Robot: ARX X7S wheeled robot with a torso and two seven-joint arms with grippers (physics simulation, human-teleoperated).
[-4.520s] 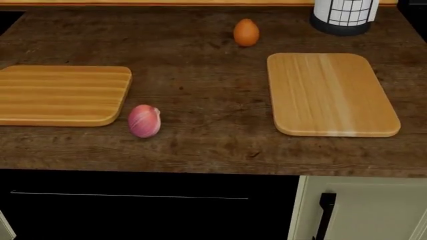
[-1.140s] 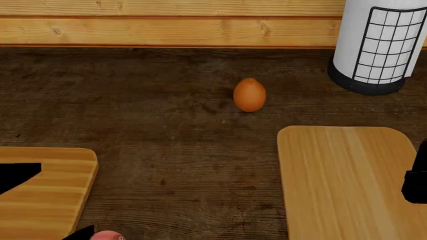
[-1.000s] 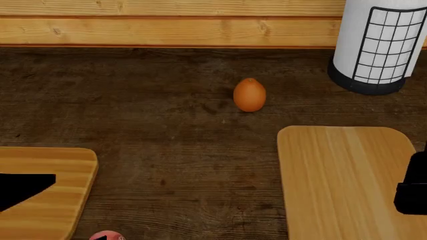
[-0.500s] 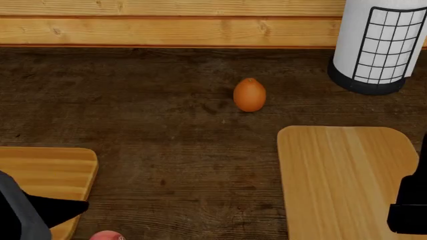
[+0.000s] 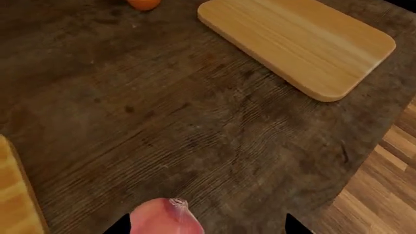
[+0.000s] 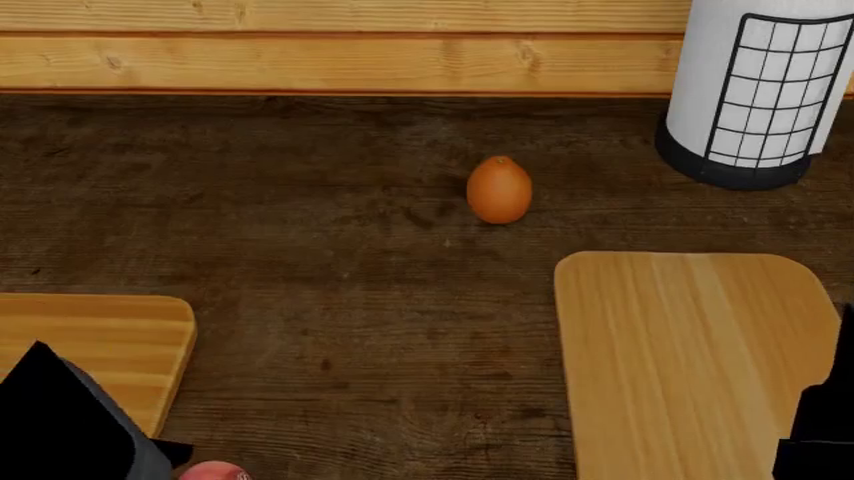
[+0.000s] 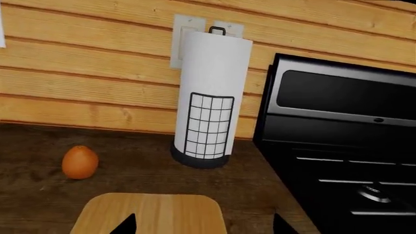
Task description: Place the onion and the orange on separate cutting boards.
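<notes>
Spread wide, the left gripper has the streaky red onion at lower centre; spread too, the right gripper shows a black oven. Upper-centre overhead: smooth egg-shaped orange on bare dark countertop.

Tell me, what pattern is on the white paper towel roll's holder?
A black grid of squares on the paper towel holder, clearest in the right wrist view.
</notes>
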